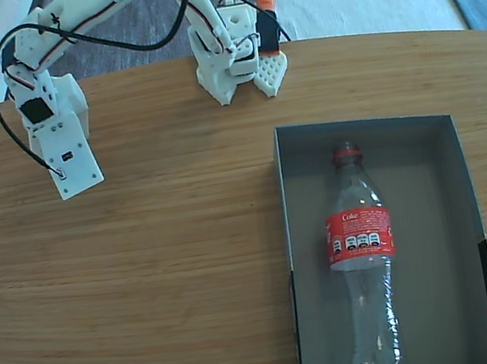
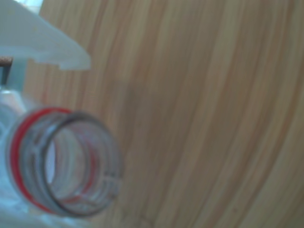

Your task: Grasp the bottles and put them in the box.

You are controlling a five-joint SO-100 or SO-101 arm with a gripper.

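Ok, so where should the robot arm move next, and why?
Probably swing the arm to the right in the fixed view, toward the box. One bottle already lies in it. The wrist view shows the open neck of a second bottle right by the camera, over bare table. I cannot tell whether it is held firmly.

White arm folded left in the fixed view, hand (image 1: pixel 74 173) pointing down, grip state unclear

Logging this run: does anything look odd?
In the wrist view a bottle has no cap: its mouth is open, with only a red ring around the neck. The other bottle lies in the box.
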